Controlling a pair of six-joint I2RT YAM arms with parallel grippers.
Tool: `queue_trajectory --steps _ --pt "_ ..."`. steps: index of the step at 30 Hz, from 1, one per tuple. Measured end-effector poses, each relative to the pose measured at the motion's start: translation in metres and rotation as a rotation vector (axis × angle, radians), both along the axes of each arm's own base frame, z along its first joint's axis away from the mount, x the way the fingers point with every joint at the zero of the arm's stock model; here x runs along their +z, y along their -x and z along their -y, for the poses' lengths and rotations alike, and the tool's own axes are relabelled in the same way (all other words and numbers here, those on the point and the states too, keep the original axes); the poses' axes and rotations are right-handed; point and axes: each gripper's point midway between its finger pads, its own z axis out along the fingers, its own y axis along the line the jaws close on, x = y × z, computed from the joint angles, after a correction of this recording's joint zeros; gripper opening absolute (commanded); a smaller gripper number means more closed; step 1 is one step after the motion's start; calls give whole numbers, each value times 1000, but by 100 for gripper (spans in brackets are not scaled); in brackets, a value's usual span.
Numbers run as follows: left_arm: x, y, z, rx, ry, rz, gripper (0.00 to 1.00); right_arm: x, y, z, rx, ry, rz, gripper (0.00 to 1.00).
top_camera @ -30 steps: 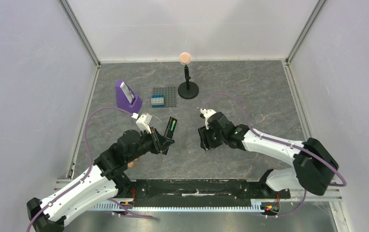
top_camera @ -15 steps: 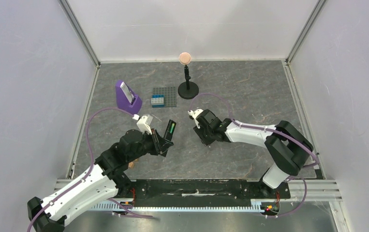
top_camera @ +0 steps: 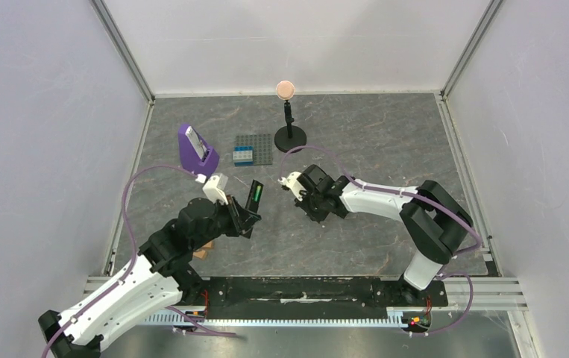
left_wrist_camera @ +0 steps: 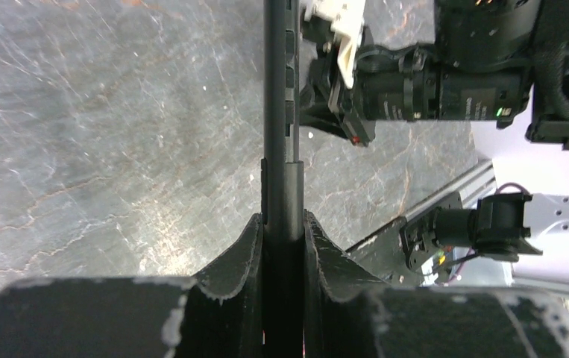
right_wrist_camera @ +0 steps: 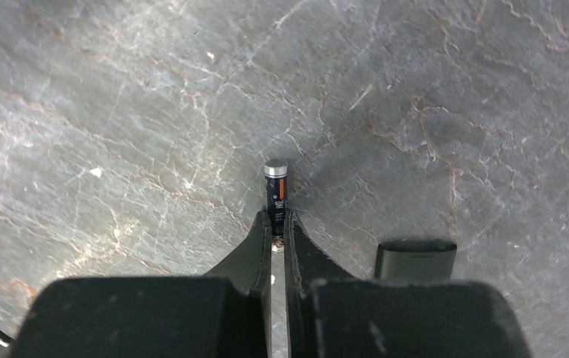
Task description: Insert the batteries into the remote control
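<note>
From above, we see the left hand (top_camera: 244, 216) closed on the slim black remote control (top_camera: 259, 186). It tips the open back up, so the bright green battery (top_camera: 254, 195) inside shows. The right hand (top_camera: 311, 212) hides what it holds.

The left wrist view shows only the remote's thin edge.

In the right wrist view, the right hand pinches a small dark battery with a silver tip (right_wrist_camera: 276, 190). We cannot tell if it touches the grey table (right_wrist_camera: 453, 89).

Pale walls (top_camera: 42, 149) enclose a grey marbled tabletop (top_camera: 385, 149)
</note>
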Motion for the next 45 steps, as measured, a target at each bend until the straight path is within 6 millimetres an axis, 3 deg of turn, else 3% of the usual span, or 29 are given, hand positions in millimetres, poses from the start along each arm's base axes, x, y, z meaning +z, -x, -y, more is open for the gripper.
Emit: queue_trajectory --steps 5,12,19,25,32,35,39,45 --pt "23 -7 -10 61 5 46 2 1 4 5 156 36 7 17" --pt "53 -14 -17 103 10 101 2 5 10 36 322 163 54 25" --pt "57 -17 -20 113 -12 112 2 0 12 50 396 226 80 33" --pt "59 -19 -24 125 -36 125 2 7 9 48 348 214 79 53" --pt "64 -21 -30 145 -49 150 2 56 -6 30 143 71 169 62" --pt "66 -21 -31 149 -49 159 2 71 -10 28 -67 -32 159 59" --pt "66 -22 -33 154 -56 170 2 69 -13 26 -426 -192 67 59" --pt "67 -24 -33 158 -56 176 2 62 5 13 -847 -395 -128 60"
